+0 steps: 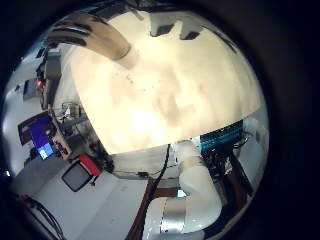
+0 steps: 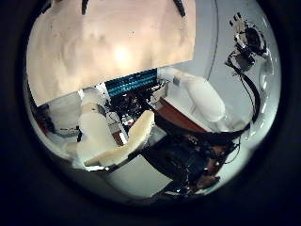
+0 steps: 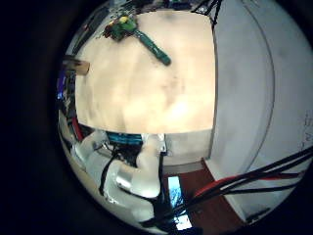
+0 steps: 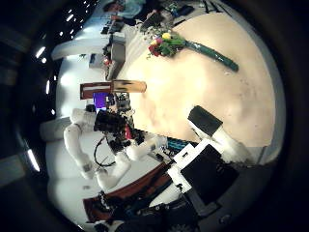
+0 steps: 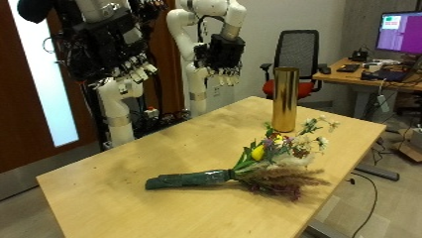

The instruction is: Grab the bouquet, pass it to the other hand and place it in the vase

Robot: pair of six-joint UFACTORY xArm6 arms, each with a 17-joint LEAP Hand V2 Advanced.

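In the outside view the bouquet [image 5: 270, 164], with mixed flowers and a green wrapped stem, lies flat on the wooden table [image 5: 119, 188]. A tall gold vase [image 5: 283, 99] stands upright at the table's far side. My left hand [image 5: 222, 52] hangs high farther back, fingers relaxed, holding nothing. The bouquet also shows in the right little finger side palm view [image 3: 137, 34] and the right thumb side palm view [image 4: 183, 45].
A black office chair [image 5: 301, 55] stands behind the vase. A desk with a monitor [image 5: 400, 35] is beyond it. The tabletop runs on below the bouquet.
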